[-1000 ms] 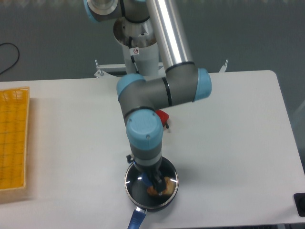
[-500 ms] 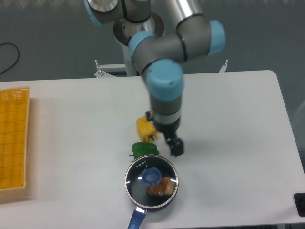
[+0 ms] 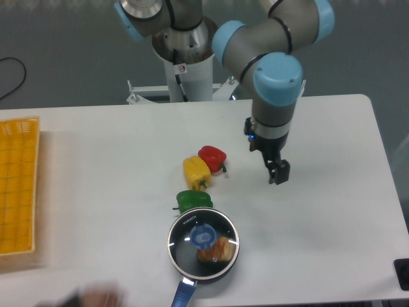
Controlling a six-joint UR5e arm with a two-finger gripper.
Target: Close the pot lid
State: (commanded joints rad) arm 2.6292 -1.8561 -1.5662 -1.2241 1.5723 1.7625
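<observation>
Lid [image 3: 203,238] sits on pot [image 3: 211,274]; handle cut off at the bottom edge. Gripper [image 3: 279,174] above counter [image 3: 332,211], holding nothing; can't tell whether fingers are open or closed.

The lid [image 3: 203,241] sits on the pot [image 3: 220,271] at lower centre; three peppers [image 3: 197,173] lie just above it, my gripper [image 3: 278,174] to their right.

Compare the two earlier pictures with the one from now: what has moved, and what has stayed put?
The hand let go of the lid's knob, rose, and swung away to the right and toward the back of the table, uncovering the peppers. It now hangs empty over bare table. The lid stayed seated on the pot, and the green pepper, yellow pepper, red pepper and orange tray did not shift.
</observation>
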